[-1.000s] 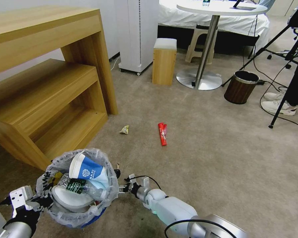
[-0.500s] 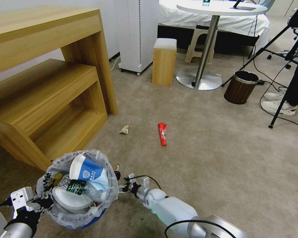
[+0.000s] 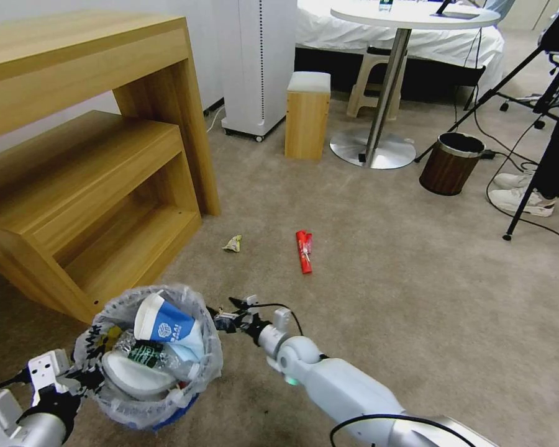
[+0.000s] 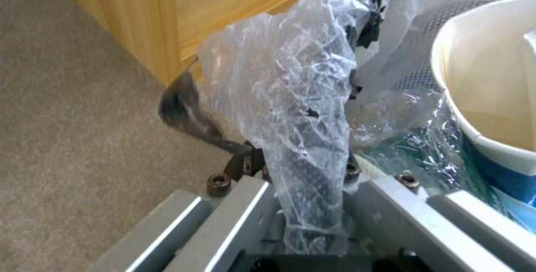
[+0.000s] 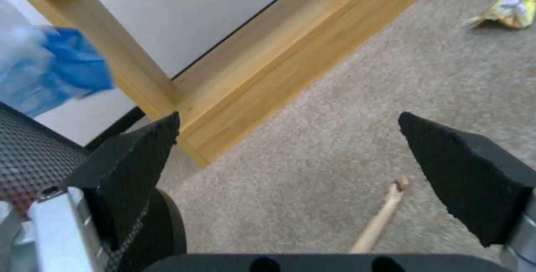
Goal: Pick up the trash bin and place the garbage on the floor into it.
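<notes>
The trash bin [image 3: 148, 397], black and lined with a crinkled plastic bag [image 4: 290, 96], is held off the beige floor [image 3: 416, 298] at the lower left. My left gripper [image 3: 74, 380] is shut on its rim. Inside lie a blue-white paper cup [image 3: 164, 323], a white slipper [image 3: 127, 375] and a green-label bottle [image 3: 144, 355]. My right gripper [image 3: 227, 313] is open just right of the bin, low over the carpet. In the right wrist view a wooden stick [image 5: 380, 217] lies below the open right gripper [image 5: 287, 129]. A red packet [image 3: 304, 250] and a yellow wrapper [image 3: 233, 243] lie farther ahead.
A wooden shelf unit [image 3: 105, 155] stands close on the left. Farther off are a white appliance [image 3: 258, 62], a wooden box stool [image 3: 307, 115], a round table's base [image 3: 372, 149], a dark brown bin [image 3: 450, 162], tripod legs [image 3: 528, 198] and shoes [image 3: 520, 200].
My right arm has risen mostly straight up, bringing its gripper up beside the bin's right rim. The bin has shifted slightly right in the left gripper.
</notes>
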Tool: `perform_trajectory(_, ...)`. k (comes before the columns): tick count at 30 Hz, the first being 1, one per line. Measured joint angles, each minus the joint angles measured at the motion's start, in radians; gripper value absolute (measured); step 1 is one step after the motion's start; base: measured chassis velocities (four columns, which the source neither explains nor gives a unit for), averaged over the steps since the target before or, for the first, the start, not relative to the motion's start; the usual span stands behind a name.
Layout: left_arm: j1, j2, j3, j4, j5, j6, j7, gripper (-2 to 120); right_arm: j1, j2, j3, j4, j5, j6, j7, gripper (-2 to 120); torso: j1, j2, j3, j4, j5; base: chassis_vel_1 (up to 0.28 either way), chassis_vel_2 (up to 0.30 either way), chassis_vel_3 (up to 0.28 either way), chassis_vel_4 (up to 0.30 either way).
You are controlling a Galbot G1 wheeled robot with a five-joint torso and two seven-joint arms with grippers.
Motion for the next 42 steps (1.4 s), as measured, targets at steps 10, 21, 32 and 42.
perform_trajectory(10, -0.017, 0.012, 0.001, 0.034, -0.004, 0.001, -0.001, 1, -0.044, -0.125, 0.042, 0.156, -0.048, 0.009, 0.046, 100, 0.000, 0.000, 0.000, -0.0001, 0.0001, 0.000, 0.000, 0.000, 0.000)
perform_trajectory(21, -0.048, 0.017, 0.028, 0.062, 0.008, 0.001, 0.007, 1, -0.185, -0.324, 0.369, 0.433, -0.104, 0.060, 0.050, 100, 0.000, 0.000, 0.000, -0.0001, -0.0002, 0.000, 0.000, 0.000, 0.000)
perform_trajectory(32, -0.054, 0.025, 0.043, 0.063, 0.015, 0.002, 0.017, 1, -0.284, -0.340, 0.544, 0.552, -0.147, 0.063, 0.051, 100, 0.000, 0.000, 0.000, -0.0001, -0.0001, 0.000, 0.000, 0.000, 0.000)
perform_trajectory(42, -0.054, 0.044, 0.046, 0.059, 0.013, 0.003, 0.020, 1, -0.338, -0.344, 0.609, 0.599, -0.210, 0.059, 0.080, 100, 0.000, 0.000, 0.000, 0.0000, -0.0002, 0.000, 0.000, 0.000, 0.000)
